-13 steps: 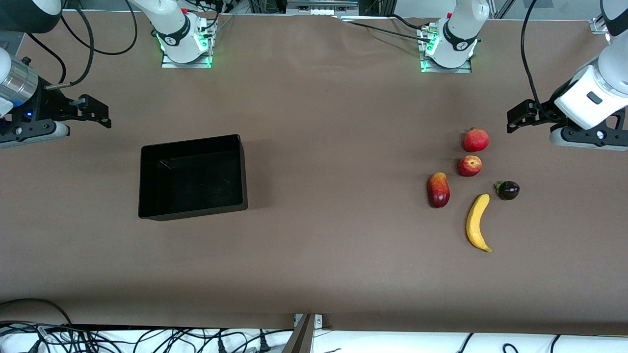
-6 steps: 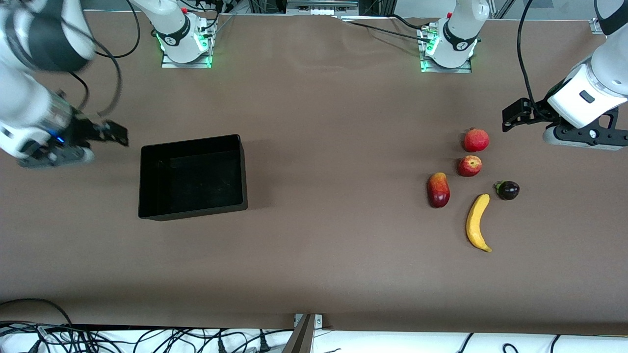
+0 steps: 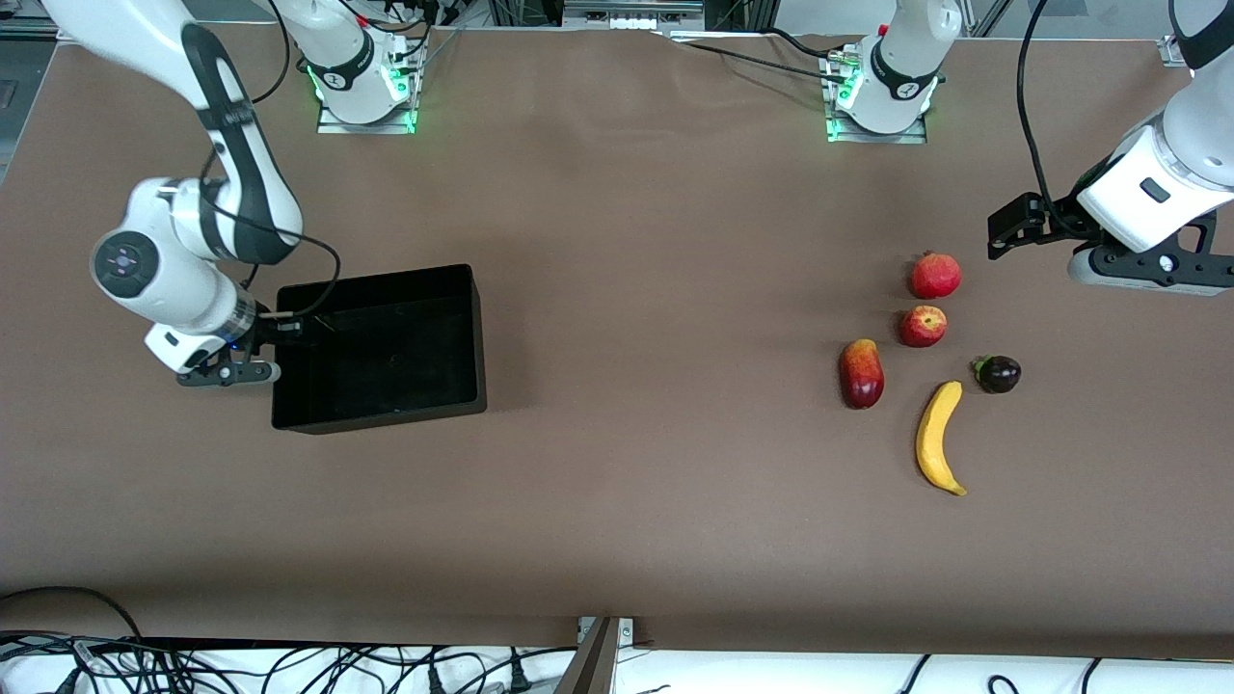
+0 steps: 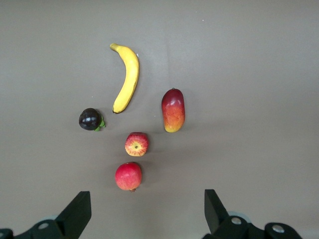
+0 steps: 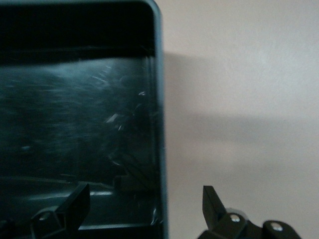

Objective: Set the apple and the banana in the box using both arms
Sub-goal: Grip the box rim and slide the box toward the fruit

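The apple [image 3: 923, 326] lies among fruits at the left arm's end of the table, and also shows in the left wrist view [image 4: 136, 144]. The banana [image 3: 937, 437] lies nearer the front camera than it, and shows in the left wrist view too [image 4: 127, 77]. The empty black box [image 3: 378, 416] stands at the right arm's end. My left gripper [image 3: 1005, 234] hangs open and empty over the table beside the fruits [image 4: 145, 219]. My right gripper [image 3: 281, 328] is open at the box's end wall. Its fingers straddle the rim [image 5: 160, 99], one inside the box, one outside [image 5: 143, 206].
A plain red round fruit with a crown tip [image 3: 935, 276] lies just beyond the apple toward the bases. An elongated red-yellow fruit [image 3: 861, 373] and a small dark purple fruit [image 3: 998, 373] flank the banana's upper end. Brown table stretches between box and fruits.
My right arm has swung in from the table's end and lowered its gripper to the box's end wall. My left gripper has shifted only slightly near the fruits.
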Robot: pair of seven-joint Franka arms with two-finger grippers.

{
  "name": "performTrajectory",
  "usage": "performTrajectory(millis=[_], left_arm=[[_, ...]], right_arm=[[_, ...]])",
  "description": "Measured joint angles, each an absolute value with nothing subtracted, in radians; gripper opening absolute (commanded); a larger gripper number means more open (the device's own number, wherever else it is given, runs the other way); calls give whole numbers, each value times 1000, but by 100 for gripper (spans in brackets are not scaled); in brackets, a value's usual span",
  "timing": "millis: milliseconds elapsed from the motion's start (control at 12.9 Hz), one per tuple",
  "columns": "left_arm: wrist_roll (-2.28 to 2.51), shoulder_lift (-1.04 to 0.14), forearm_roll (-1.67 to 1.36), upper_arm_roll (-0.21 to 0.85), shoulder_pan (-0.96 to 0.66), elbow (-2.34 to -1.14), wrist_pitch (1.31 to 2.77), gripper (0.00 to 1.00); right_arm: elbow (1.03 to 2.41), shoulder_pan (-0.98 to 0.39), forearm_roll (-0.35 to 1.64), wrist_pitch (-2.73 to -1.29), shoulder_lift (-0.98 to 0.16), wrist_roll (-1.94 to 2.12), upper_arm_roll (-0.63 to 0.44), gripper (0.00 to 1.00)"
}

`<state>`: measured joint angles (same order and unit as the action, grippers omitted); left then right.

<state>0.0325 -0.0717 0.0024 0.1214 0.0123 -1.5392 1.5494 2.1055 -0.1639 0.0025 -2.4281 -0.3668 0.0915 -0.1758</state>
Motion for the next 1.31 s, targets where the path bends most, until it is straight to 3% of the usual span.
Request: performTrajectory(millis=[155,232,619,928,1160,1314], left_arm=[[32,-72,2,121,13,-1539,1547,100],[32,-72,2,122,13,-1539,1547,100],[32,-72,2,124,12,-1539,1546,100],[32,-72,2,126,12,-1539,1544,100],[32,-72,2,126,12,-1539,1543,100],[32,-72,2,127,12,-1539,1528,100]], right_arm=[[2116,-145,3,-2471,-405,92,-176,16],[2116,-143,3,-2478,-414,92,-176,0],[2101,-143,4,-2472,-403,93,-158,0],[1982,-169,6,-2330,-378,79,-32,0],[1828,-329,34,-2234,-388,-121,4,0],[1718,-470,70,-2224,-454,-307,8,0]])
